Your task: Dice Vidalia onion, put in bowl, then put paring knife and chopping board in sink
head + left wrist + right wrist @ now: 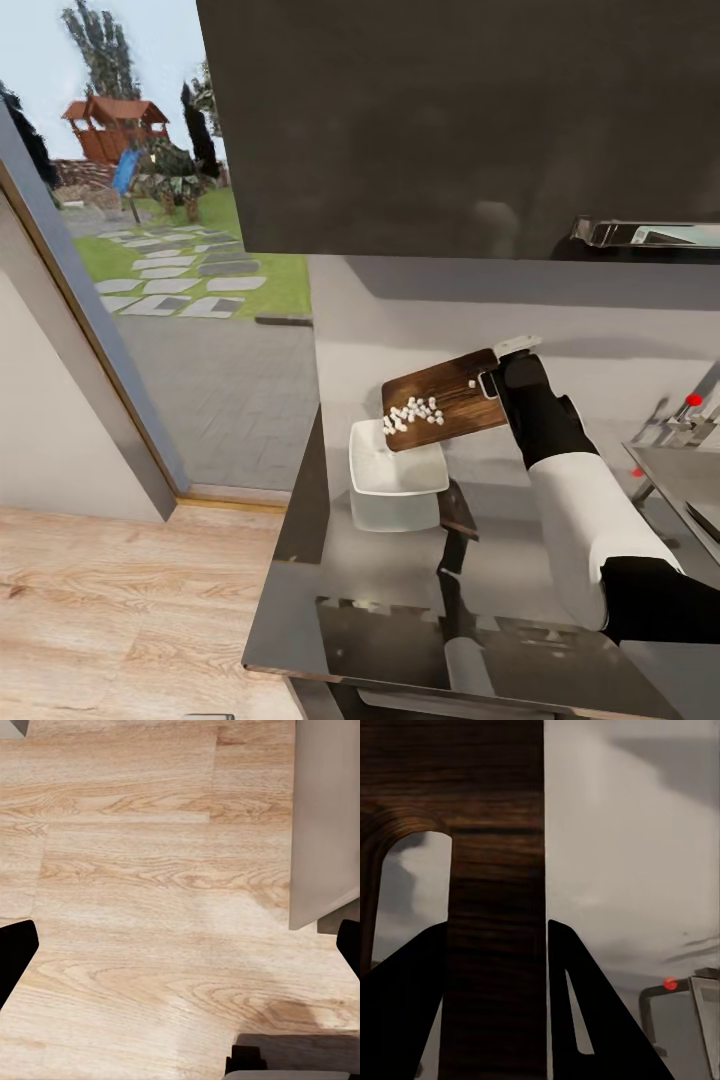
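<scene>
My right gripper [497,372] is clamped on the slot end of the dark brown wooden chopping board [445,400], held up off the glossy grey countertop [390,590] and tilted so the far end from my fingers sits lowest. In the right wrist view the board [495,907] runs straight between both black fingers [585,1020], its slot hole showing beside one of them.

The diced Vidalia onion, a cluster of tiny white cubes [413,413], sits on the board at the low end away from my gripper, near the edge. The shallow white squarish bowl [397,475] is on the countertop directly below that low edge, beyond my grip.

The grey steel sink [690,480] with its curved tap and red knob [693,400] lies on the other side of my right arm, well apart from the board. The red knob [670,983] also shows in the right wrist view.

Left gripper [180,952]: fingertips spread wide apart, holding nothing, hanging over the light wooden floor [150,870] next to a pale cabinet corner [322,817].
</scene>
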